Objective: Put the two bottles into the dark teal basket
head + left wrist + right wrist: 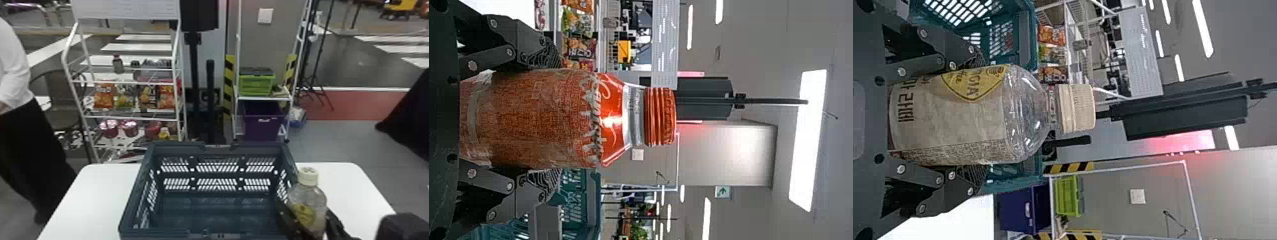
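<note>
Clock positions taken from the dark teal basket [220,212] in the head view, 12 being the far side; basket sits on the white table [95,194], its slotted walls upright and its top open.

Right gripper [305,209]: at 3 o'clock, by the basket's right wall; claw closed around the cream-capped clear plastic bottle [309,188], one finger on either side of the body; bottle close to upright, cap up, yellow label mark facing the robot; it overlaps the right wall in the head view, but whether its base is above the rim or outside the wall, cannot tell; right wrist view agrees on the grasp, both fingers against the body, cap well clear of them.

Left gripper [550,119]: seen in the left wrist view; claw holding the red-capped bottle [614,117], fingers against opposite sides of its orange-red patterned body; bottle upright, neck and cap beyond the fingertips; the basket shows past one finger, apart from the bottle.

Background: white wire rack [127,118] at 11 o'clock, with snack bags [104,95] above lidded cups [109,128]; black stand [193,63] near 12; second white rack [265,99] at 1 o'clock, lime-green crate [255,86] above a purple bin [263,127].
</note>
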Available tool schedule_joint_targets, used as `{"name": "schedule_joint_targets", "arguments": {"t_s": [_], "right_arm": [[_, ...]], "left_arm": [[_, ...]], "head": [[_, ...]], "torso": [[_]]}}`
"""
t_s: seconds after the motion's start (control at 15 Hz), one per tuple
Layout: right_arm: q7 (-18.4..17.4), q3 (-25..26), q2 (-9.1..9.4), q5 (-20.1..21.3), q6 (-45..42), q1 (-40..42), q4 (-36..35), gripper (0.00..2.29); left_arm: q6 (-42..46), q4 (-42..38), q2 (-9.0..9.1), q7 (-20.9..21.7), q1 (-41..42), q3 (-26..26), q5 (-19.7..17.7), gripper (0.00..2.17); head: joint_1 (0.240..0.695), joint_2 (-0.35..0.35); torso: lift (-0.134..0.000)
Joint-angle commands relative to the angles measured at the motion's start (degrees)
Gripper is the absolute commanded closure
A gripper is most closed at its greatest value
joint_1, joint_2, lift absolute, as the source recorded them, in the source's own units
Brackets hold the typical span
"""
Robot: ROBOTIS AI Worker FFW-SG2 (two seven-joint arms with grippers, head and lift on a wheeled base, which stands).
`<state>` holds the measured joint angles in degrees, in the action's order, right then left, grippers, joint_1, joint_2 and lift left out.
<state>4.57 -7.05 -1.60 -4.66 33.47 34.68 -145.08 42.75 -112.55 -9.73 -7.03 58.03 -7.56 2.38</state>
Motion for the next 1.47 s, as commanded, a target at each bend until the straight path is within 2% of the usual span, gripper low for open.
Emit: {"name": "schedule_joint_targets", "arguments": {"t_s": [0.0, 0.33, 0.67, 0.8, 1.13, 1.33, 1.4], "right_arm": [[-1.6, -4.0, -1.91, 0.0, 12.0, -8.4, 1.2, 1.80], [-4.4, -8.9, -1.38, -0.6, 29.4, -25.3, 8.8, 1.80], [-4.6, -11.1, 1.66, -1.5, 39.3, -38.6, 22.1, 1.79], [-4.6, -11.8, 1.66, -2.5, 45.9, -43.5, 27.0, 1.79], [-4.5, -13.2, 1.66, -5.6, 46.1, -52.3, 41.5, 1.79], [-4.2, -13.7, 1.66, -6.0, 46.1, -55.0, 46.1, 1.79], [-4.2, -13.8, 1.66, -7.2, 46.1, -55.8, 46.7, 1.71]], "left_arm": [[0.0, -0.2, -0.11, 0.0, 0.2, 0.0, -0.1, 2.01], [0.2, -0.5, -0.11, -0.1, 0.9, 0.0, 0.0, 2.01], [0.4, 0.6, 0.50, -0.4, 1.0, 0.0, 0.0, 2.01], [0.4, 0.6, 0.59, -0.5, 0.9, 0.0, 0.0, 2.01], [0.2, 1.0, 0.94, -0.9, 0.4, 0.1, -0.2, 2.01], [0.2, 1.1, 0.94, -1.5, 0.2, 0.1, -0.3, 2.01], [0.0, 1.1, 0.94, -1.5, 0.1, 0.1, -0.4, 2.01]], "head": [[0.499, 0.000], [0.499, 0.000], [0.499, 0.000], [0.499, 0.000], [0.499, 0.000], [0.499, 0.000], [0.499, 0.000]], "torso": [[0.000], [0.000], [0.000], [0.000], [0.000], [0.000], [0.000]]}}
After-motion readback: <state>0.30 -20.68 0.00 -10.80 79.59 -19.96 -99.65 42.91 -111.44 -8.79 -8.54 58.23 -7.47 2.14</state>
